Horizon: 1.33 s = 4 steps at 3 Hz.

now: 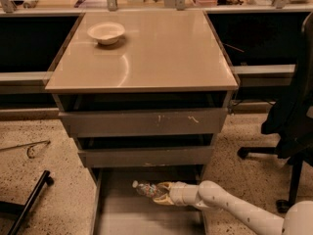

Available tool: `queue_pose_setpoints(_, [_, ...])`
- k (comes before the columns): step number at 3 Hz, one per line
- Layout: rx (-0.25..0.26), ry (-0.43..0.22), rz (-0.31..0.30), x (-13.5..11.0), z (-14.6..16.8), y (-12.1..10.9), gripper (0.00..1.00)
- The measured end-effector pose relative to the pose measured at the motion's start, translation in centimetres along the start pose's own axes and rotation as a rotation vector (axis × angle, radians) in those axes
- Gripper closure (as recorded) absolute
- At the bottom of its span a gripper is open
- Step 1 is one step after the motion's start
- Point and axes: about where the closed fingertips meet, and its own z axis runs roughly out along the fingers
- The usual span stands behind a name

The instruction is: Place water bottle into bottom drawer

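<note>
low in the frame, just right of centre, your two-finger gripper (161,195) has its tan fingers clamped on the base end of the small clear ribbed plastic water bottle (145,188). the bottle lies on its side, white cap pointing toward the left of the frame. it is held over the rear part of the bottom drawer (128,215), the wide shallow grey metal tray pulled out under the cabinet. i cannot tell whether it touches the drawer floor or hangs just above it.

treat the bottle as light and thin-walled. it will likely dent if you squeeze hard, and its round, smooth body will probably roll once freed on the flat metal. the ribs and label band should give the best purchase, and a hold across the body is the one you have. let go low and gently so it doesn't bounce against the thin side walls.

above it, the narrower middle grey drawer (144,156) and the scratched-front grey drawer (144,123) sit under a glossy beige cabinet top (161,53). a shallow white bowl (106,32) rests on that top, at upper left. the speckled stone floor (34,170) surrounds the cabinet.
</note>
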Motion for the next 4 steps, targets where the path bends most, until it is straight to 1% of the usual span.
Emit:
queue_pose_setpoints(1, [-0.005, 0.061, 0.018, 2.5, 1.6, 0.4, 1.00])
queue_pose_setpoints(2, [-0.018, 0.107, 0.066, 5.2, 2.8, 1.0, 1.00])
queue_pose_setpoints(3, [-0.046, 0.114, 0.109, 7.1, 3.3, 1.6, 1.00])
queue_pose_setpoints(4, [-0.083, 0.085, 0.148, 8.6, 3.3, 2.3, 1.00])
